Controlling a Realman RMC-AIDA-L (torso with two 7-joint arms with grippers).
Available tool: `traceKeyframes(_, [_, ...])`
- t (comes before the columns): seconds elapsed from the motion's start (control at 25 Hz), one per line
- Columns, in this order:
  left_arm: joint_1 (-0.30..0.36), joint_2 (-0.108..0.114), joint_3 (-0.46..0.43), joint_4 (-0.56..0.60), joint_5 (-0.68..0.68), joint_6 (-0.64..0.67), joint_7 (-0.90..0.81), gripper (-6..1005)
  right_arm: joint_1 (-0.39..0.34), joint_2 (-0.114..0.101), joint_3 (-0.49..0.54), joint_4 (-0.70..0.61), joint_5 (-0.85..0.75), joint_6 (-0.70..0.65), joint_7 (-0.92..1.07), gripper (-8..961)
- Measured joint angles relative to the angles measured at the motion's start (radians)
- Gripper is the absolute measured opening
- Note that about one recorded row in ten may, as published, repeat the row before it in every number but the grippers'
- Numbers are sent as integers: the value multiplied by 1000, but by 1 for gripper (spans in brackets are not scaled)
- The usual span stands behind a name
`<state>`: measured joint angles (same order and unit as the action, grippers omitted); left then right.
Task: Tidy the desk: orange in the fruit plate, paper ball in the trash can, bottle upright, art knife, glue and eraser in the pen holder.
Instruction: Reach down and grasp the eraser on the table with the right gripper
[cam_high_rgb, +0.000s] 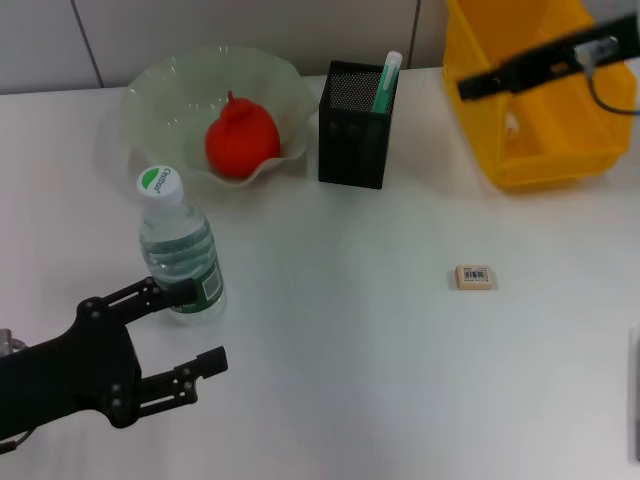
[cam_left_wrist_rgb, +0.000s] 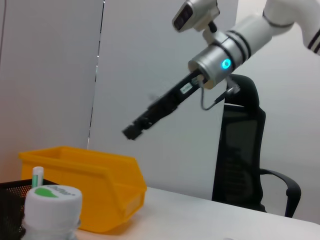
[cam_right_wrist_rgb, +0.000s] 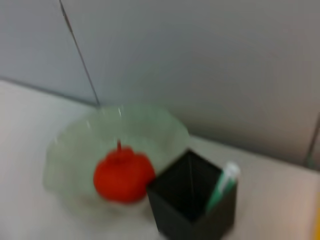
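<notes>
The orange (cam_high_rgb: 240, 138) lies in the fruit plate (cam_high_rgb: 150, 110), also seen in the right wrist view as orange (cam_right_wrist_rgb: 122, 174) and plate (cam_right_wrist_rgb: 70, 145). The bottle (cam_high_rgb: 180, 250) stands upright, cap (cam_left_wrist_rgb: 52, 200) up. My left gripper (cam_high_rgb: 205, 328) is open just in front of it, one finger by its base. A green-and-white stick (cam_high_rgb: 386, 80) pokes out of the pen holder (cam_high_rgb: 352, 140); whether it is glue or art knife I cannot tell. The eraser (cam_high_rgb: 474, 277) lies on the table. My right gripper (cam_high_rgb: 470, 86) hovers over the trash can (cam_high_rgb: 540, 150). The paper ball is in the trash can.
The white table runs back to a grey panelled wall. The trash can stands at the back right corner, the pen holder between it and the plate. A black office chair (cam_left_wrist_rgb: 240, 150) stands beyond the table in the left wrist view.
</notes>
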<state>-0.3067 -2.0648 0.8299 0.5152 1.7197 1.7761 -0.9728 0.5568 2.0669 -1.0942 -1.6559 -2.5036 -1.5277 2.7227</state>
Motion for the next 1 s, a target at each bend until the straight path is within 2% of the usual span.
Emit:
traceKeyframes(0.04, [-1, 0, 1, 1, 0, 1, 5, 785, 40, -6, 0, -33, -83, -116, 56, 610])
traceKeyframes(0.08, [-1, 0, 1, 1, 0, 1, 5, 785, 40, -6, 0, -33, -83, -116, 56, 609])
traceKeyframes(0.16, [-4, 0, 2, 2, 0, 3, 17, 785, 111, -14, 2, -24, -197, -268, 108, 607])
traceKeyframes(0.32, [-8, 0, 2, 2, 3, 7, 33, 785, 196, -12, -2, 40, -343, -408, 133, 601])
traceKeyframes(0.4, [-9, 0, 2, 2, 4, 8, 37, 785, 213, -9, -6, 65, -374, -436, 134, 599])
traceKeyframes(0.44, [-10, 0, 2, 2, 4, 8, 38, 785, 243, -7, -12, 127, -409, -482, 136, 597])
traceKeyframes(0.48, [-12, 0, 1, 2, 5, 8, 40, 785, 243, -7, -12, 127, -409, -482, 136, 596])
traceKeyframes(0.64, [-14, 1, 0, 2, 5, 8, 42, 785, 270, -21, -22, 281, -412, -506, 146, 591])
traceKeyframes(1.0, [-26, 5, 0, 11, 8, 7, 52, 785, 255, -35, -15, 413, -415, -454, 153, 579])
